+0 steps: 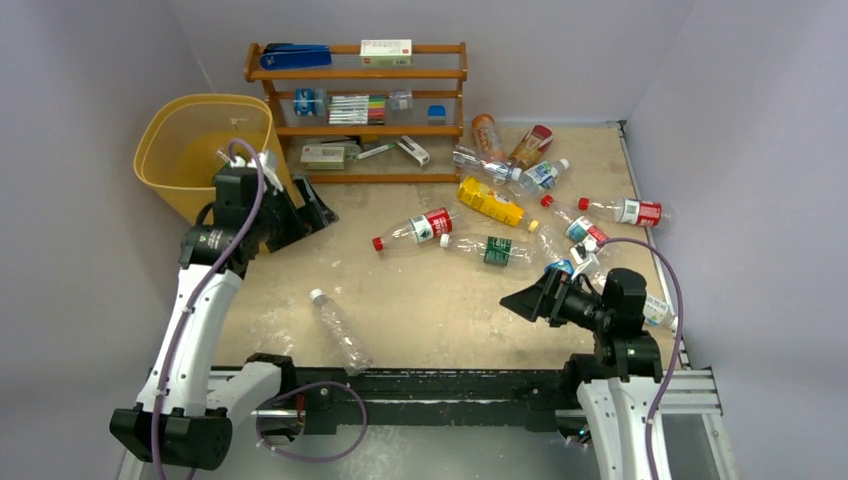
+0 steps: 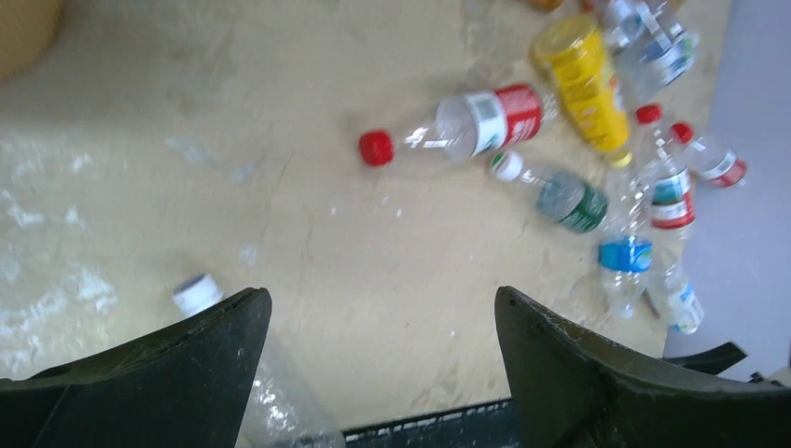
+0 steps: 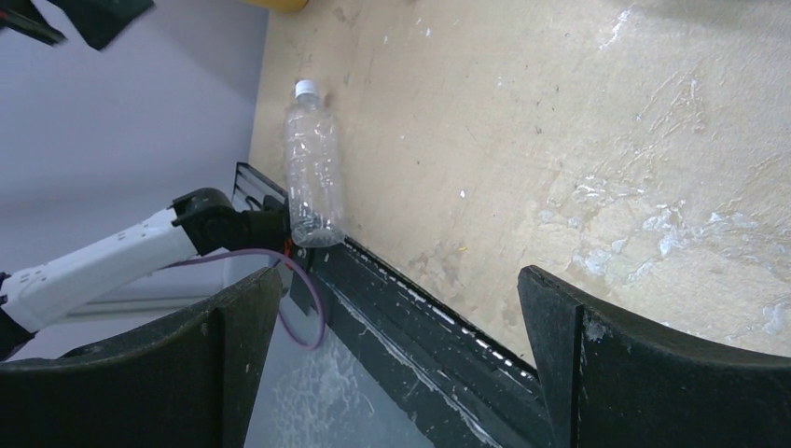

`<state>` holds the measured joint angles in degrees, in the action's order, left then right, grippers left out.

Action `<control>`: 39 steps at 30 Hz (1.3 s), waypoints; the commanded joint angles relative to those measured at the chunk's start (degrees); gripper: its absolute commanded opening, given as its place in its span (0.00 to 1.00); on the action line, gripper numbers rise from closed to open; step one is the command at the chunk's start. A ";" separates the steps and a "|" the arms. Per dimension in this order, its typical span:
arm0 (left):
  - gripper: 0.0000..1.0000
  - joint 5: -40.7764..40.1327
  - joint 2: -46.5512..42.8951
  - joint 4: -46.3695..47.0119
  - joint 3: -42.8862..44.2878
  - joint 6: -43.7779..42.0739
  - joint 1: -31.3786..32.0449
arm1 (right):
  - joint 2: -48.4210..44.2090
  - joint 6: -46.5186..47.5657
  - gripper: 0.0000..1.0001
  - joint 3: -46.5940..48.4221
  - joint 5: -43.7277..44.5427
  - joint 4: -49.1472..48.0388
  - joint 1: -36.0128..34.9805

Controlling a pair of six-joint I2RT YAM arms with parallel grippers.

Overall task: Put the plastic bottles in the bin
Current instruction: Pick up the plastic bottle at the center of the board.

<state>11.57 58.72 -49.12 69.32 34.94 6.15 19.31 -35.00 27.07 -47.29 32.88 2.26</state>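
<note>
Left end effector before half-hidden clear bottle

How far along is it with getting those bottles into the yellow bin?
Barely started, it seems. I cannot tell if anything is in the bin. The left gripper and right gripper are both open and empty. About a dozen plastic bottles lie on the table, one clear bottle alone near the front edge.
</note>
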 commanded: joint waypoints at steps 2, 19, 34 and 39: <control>0.90 2.68 -4.41 -0.08 -11.87 2.18 0.43 | 0.10 -0.50 1.00 -0.71 -1.62 -2.70 -0.15; 0.90 -11.67 -5.32 -7.38 -29.07 11.85 0.57 | 3.67 -2.85 1.00 -5.89 -4.45 -12.48 -0.15; 0.91 -15.79 -0.45 -4.45 -32.61 26.98 9.13 | 5.91 -1.46 1.00 -7.21 -8.51 -16.24 -0.15; 0.91 -20.64 3.68 -1.77 -31.58 32.98 17.15 | 5.95 -0.55 1.00 -8.57 -9.28 -16.33 -0.14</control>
<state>-4.54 60.05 -54.57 37.08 60.90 18.68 25.12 -37.04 19.38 -53.82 18.63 2.26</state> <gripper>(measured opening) 0.907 0.998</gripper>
